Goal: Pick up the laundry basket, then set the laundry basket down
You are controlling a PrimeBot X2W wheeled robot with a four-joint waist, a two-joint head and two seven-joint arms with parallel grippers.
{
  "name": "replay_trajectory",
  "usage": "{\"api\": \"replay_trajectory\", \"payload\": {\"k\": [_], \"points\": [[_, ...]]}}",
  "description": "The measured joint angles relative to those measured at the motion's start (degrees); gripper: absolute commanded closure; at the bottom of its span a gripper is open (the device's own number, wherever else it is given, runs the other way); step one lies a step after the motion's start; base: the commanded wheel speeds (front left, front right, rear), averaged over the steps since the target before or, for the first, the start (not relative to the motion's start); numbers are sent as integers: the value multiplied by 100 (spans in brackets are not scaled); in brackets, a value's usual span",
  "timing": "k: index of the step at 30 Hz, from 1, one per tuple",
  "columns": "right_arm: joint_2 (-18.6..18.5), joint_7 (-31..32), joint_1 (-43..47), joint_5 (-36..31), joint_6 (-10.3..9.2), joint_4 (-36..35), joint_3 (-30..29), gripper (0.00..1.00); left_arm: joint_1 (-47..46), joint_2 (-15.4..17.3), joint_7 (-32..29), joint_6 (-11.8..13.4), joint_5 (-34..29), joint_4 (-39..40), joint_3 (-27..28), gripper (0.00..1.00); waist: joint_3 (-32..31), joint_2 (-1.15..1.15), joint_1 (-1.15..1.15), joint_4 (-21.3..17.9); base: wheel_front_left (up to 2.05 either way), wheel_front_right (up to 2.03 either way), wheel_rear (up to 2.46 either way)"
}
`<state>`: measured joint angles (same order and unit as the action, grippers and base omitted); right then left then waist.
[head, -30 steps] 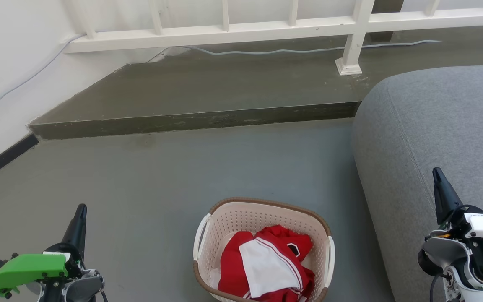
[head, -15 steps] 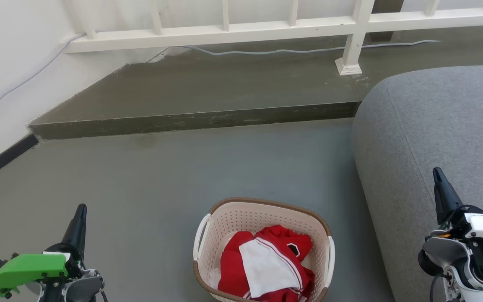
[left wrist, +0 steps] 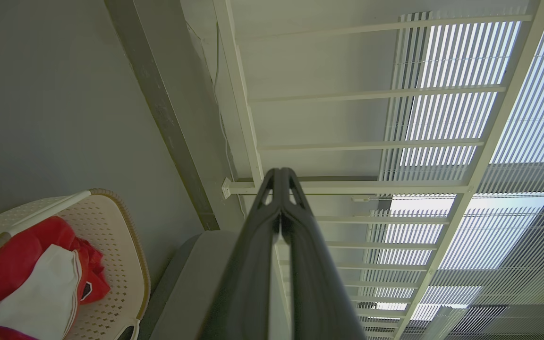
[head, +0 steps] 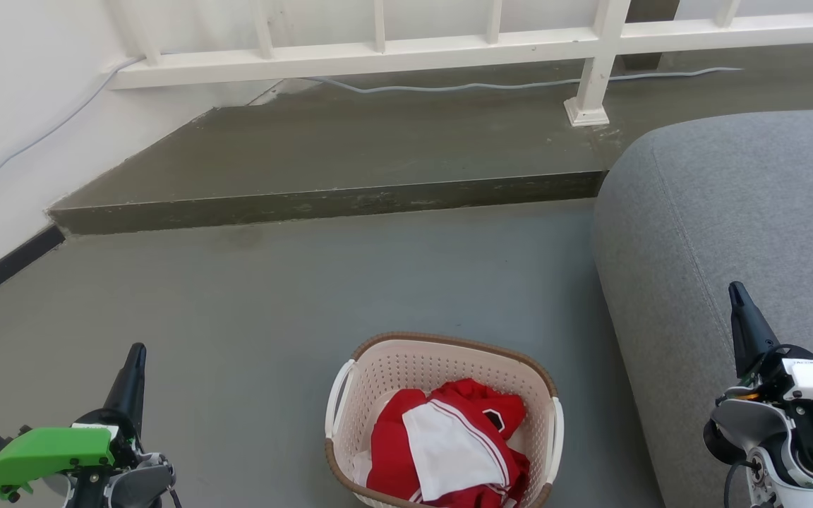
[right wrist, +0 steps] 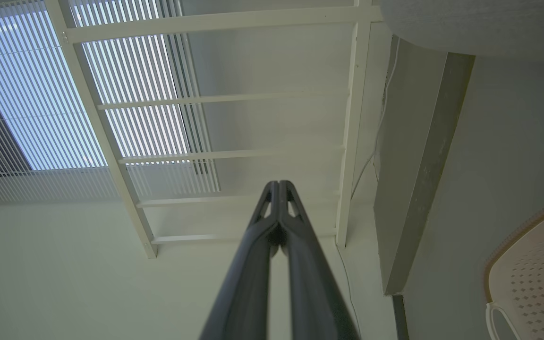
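1. Head view, low centre: laundry basket [head: 442, 367] upright on the grey floor [head: 272, 296], red and white clothes [head: 449, 444] heaped inside, not yet lifted.
2. Aim for the white left side handle [head: 336, 395] and right side handle [head: 557, 430], one per gripper. Avoid the perforated wall and woven-look rim, probably poor places for a firm pinch.
3. Left gripper [head: 137, 351] well apart to the basket's left, fingers pressed together, empty. Right gripper [head: 734, 288] well apart to the right, likewise clamped on nothing. Spread both before descending.
4. Bend at the waist, bring both in level, close on the handles together, and raise evenly to keep the load from tipping.
5. Mind the grey sofa [head: 731, 212] near the right side handle: probably tight for the right fingers, so approach from above.
6. Set down flat on open floor, short of the raised step [head: 322, 201].
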<state>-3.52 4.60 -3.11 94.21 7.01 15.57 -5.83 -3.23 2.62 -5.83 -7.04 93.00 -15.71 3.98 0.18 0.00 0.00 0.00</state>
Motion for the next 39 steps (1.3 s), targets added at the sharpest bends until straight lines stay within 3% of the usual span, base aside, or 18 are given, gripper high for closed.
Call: {"api": "replay_trajectory", "payload": {"k": [12, 13, 19, 39], "points": [[1, 0, 0, 0, 0, 0, -4, 100, 0, -1, 0, 0, 0, 0, 1, 100, 0, 0, 0, 0, 0, 0, 0], [4, -1, 10, 2, -1, 21, -1, 0, 6, -3, 1, 1, 1, -22, -5, 0, 0, 0, 0, 0, 0, 0, 0], [171, -1, 332, 2, -7, 319, 32, 0, 287, -136, 9, 2, 1, -324, -47, 0, 0, 0, 0, -1, 0, 0, 0], [124, -246, 257, -348, -7, -5, 257, 0, 215, -116, 390, 2, -430, 2, -375, 0, 37, 0, 0, -15, 0, 0, 0]]}}
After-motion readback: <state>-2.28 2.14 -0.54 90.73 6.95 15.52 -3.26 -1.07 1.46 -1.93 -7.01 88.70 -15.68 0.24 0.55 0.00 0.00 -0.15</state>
